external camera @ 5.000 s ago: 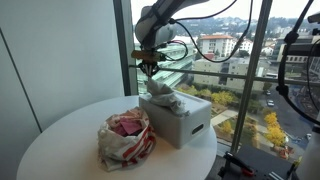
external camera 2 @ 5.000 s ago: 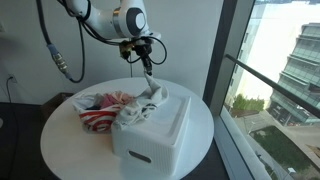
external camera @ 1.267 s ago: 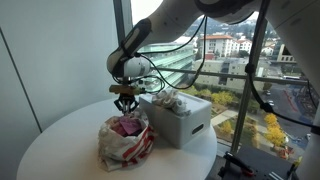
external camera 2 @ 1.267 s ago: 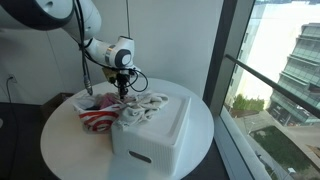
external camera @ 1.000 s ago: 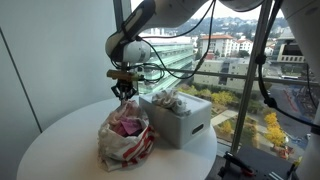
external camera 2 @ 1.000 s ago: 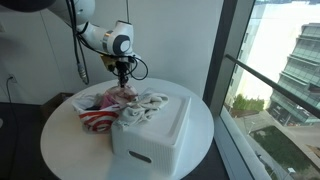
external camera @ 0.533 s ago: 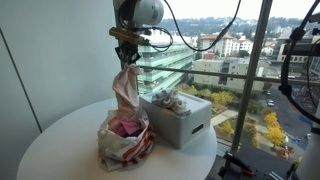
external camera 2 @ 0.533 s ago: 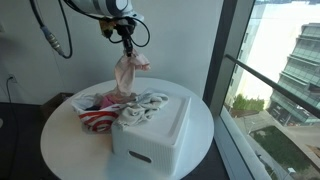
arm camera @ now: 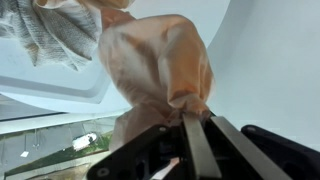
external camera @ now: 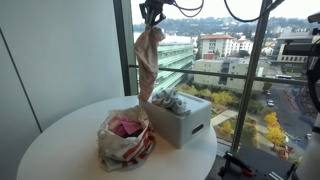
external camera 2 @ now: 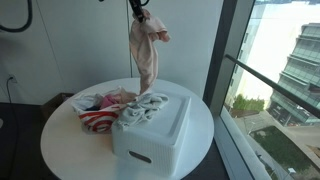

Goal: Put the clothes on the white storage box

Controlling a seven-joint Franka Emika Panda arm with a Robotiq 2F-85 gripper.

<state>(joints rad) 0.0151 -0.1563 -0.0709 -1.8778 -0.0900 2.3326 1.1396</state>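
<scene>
My gripper (external camera: 152, 20) is shut on a peach-pink garment (external camera: 148, 60) and holds it high, so it hangs down above the white storage box (external camera: 185, 125). It also shows in an exterior view (external camera 2: 146, 50) and in the wrist view (arm camera: 155, 70), pinched between the fingers (arm camera: 195, 120). A grey-white garment (external camera 2: 140, 108) lies on the box lid (external camera 2: 160, 130). A red-and-white striped bag (external camera: 125, 140) with pink clothes (external camera: 125, 127) stands beside the box.
The round white table (external camera: 60, 145) carries box and bag. A large window (external camera: 215, 60) runs close behind the table. A white wall (external camera: 60, 50) stands on the other side.
My gripper went down into the bag, closed on the peach-pink garment, and lifted it up and across toward the box. The garment now hangs above the box.
</scene>
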